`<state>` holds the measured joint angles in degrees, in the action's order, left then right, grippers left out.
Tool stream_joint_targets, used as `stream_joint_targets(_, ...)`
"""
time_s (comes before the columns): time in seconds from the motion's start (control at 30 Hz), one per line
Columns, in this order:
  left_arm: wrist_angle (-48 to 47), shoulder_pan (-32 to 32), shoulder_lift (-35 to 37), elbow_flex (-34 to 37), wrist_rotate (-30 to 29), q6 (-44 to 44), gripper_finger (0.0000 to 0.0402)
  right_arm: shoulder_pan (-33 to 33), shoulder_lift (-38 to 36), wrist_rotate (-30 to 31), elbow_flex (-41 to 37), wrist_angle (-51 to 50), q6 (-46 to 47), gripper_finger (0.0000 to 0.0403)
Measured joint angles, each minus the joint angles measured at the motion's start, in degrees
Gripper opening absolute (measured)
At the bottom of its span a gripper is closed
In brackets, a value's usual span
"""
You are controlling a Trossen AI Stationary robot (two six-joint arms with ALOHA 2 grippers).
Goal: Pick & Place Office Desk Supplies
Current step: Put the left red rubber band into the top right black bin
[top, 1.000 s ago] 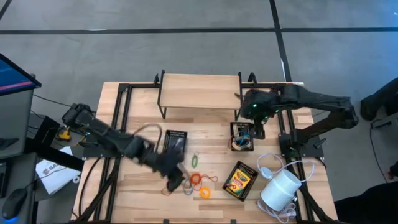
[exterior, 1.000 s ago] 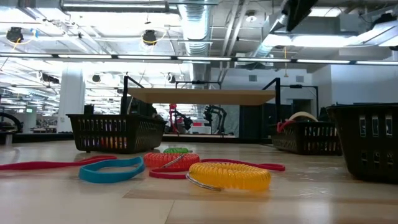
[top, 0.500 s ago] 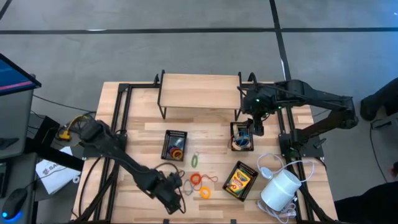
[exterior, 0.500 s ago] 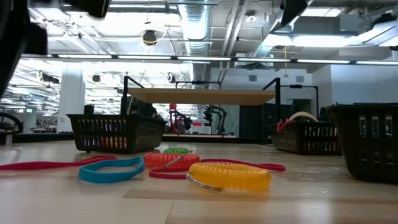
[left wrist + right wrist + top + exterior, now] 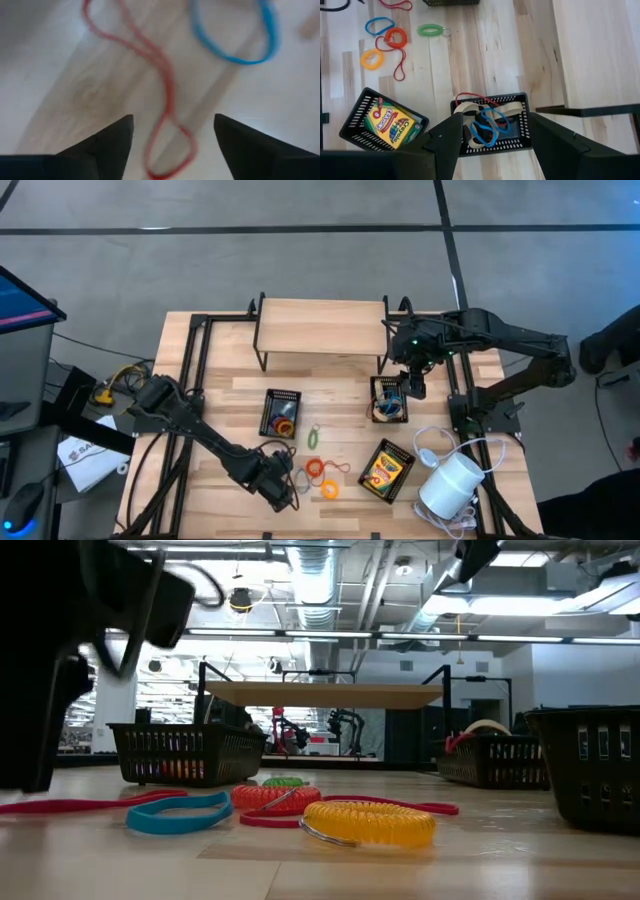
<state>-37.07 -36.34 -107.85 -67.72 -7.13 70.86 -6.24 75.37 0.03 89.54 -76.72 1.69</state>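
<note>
The left tool (image 5: 283,492) hangs low over the front of the wooden tabletop (image 5: 225,395), its dark fingers (image 5: 112,142) spread apart and gripping nothing, directly above a thin red elastic loop (image 5: 160,95) that lies flat on the wood beside a blue loop (image 5: 231,35). Just to that tool's right, seen from above, an orange loop (image 5: 316,469) and a yellow coil (image 5: 329,490) sit close together, with a green loop (image 5: 312,437) a little farther back. At tabletop level the yellow coil lies nearest the camera, the blue and orange loops just behind it. A crayon box (image 5: 384,470) rests in a tilted black mesh tray (image 5: 357,117) toward the front right, near a white cylinder (image 5: 450,483) with its cord. The right tool (image 5: 414,380) hovers released above another mesh tray (image 5: 525,122) that holds blue, red and pale loops (image 5: 485,122), in front of a raised wooden shelf (image 5: 320,326). A third tray (image 5: 282,412) near the middle holds more loops.
</note>
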Motion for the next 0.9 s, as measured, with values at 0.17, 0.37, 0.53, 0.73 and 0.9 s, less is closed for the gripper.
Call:
stream_joint_targets(0.17,2.5,2.9,0.6,5.0,6.9,2.7,0.0256,0.2,0.0,0.0,0.0,-1.4,1.3,0.0219)
stream_joint_targets(0.37,8.0,4.4,1.3,9.6,10.6,-2.4,0.003,0.2,-0.9,-0.1,0.0,-1.6,3.0,0.0219)
stream_joint_targets(0.53,7.9,4.1,4.5,8.1,7.2,-3.8,0.0004,0.7,-3.0,0.0,0.0,-2.2,4.6,0.0219)
stream_joint_targets(0.73,9.9,4.4,13.0,8.0,2.7,-5.4,0.0023,0.2,-4.5,0.0,0.0,-1.9,5.0,0.0219)
stream_joint_targets(0.9,14.6,4.8,15.4,7.8,2.5,-6.0,0.01,0.2,-5.0,-0.1,0.0,-2.1,5.0,0.0219)
